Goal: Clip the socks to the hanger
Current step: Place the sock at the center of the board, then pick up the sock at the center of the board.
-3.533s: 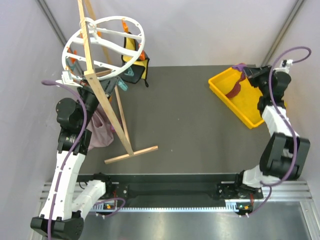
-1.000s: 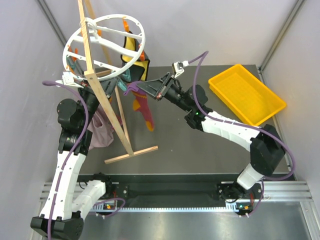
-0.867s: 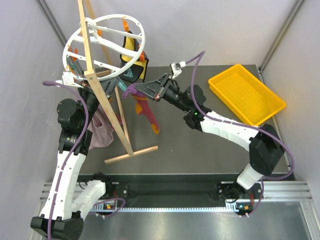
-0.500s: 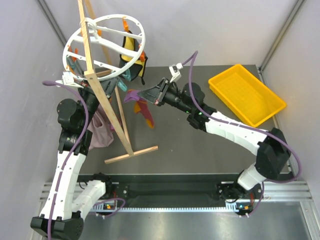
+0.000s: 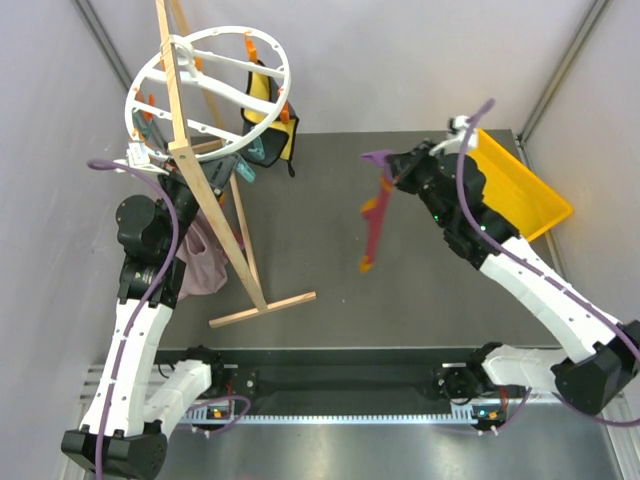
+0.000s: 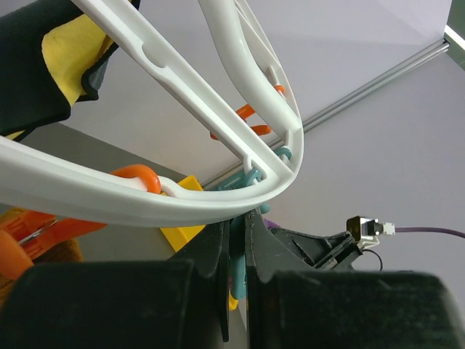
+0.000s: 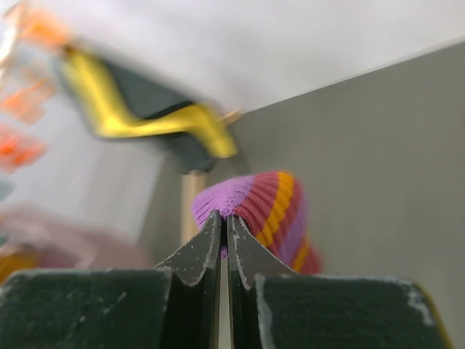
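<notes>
My right gripper is shut on the cuff of a striped purple, red and orange sock. The sock hangs from it above the middle of the table, right of the hanger. In the right wrist view the sock bulges over the closed tips of the right gripper. The white round hanger hangs on the wooden stand at the back left. My left gripper is shut on a teal clip under the hanger's rim. A second sock hangs from the hanger.
A wooden stand leans across the left side, its foot on the mat. A yellow-and-black garment hangs from the hanger. A pale mauve cloth hangs by the left arm. A yellow tray sits at the back right.
My right arm has swung away from the hanger to the right, carrying the sock from beside the stand to the middle of the table. The left arm has stayed on the clip.
</notes>
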Robot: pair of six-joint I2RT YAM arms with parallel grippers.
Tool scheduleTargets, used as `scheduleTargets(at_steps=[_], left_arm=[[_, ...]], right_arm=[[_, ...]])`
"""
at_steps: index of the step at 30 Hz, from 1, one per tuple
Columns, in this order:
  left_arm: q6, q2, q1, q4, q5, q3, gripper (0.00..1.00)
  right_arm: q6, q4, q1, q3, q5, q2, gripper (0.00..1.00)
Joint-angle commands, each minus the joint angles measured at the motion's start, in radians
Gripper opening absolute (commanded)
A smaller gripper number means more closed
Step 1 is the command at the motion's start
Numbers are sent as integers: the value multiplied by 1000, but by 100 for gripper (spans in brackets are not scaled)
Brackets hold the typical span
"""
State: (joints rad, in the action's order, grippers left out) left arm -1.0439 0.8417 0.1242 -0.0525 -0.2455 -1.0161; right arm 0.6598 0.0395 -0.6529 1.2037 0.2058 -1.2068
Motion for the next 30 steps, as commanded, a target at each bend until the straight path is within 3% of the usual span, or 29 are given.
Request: scheduleTargets(at_steps=[1, 5, 10, 12, 13, 14, 15, 19, 24, 26, 30], left_arm=[[12, -1, 3, -35, -43, 4, 0], [4, -1, 3, -43, -40, 10, 0], [7, -7, 3, -30, -37, 11, 0], [10, -12, 3, -23, -32, 11, 0], [15, -12, 3, -20, -29, 10, 0], [16, -12, 3, -18, -29, 8, 0], [19, -12, 3, -9, -29, 4, 0], [25, -16, 3, -3, -29, -1, 0], [28, -23, 3, 3, -28, 4, 0], [25, -24, 5, 0, -29, 8, 0], [16, -21, 3, -6, -32, 14, 0]], right_arm=[[53, 204, 47, -39, 384, 72, 0], [219, 206, 30, -142, 428, 90, 0], [475, 146, -51, -311, 437, -10, 0], [523, -3, -80, -404, 408, -64, 5], [527, -28, -106, -411, 391, -92, 15], [505, -30, -114, -383, 351, -156, 25], [485, -32, -120, -359, 324, -189, 43], [290, -32, -120, -248, 160, -299, 65], [-93, 118, -114, -74, 63, -405, 68], [-216, 272, -102, 29, 105, -471, 65], [-359, 398, -35, 102, 97, -548, 57]])
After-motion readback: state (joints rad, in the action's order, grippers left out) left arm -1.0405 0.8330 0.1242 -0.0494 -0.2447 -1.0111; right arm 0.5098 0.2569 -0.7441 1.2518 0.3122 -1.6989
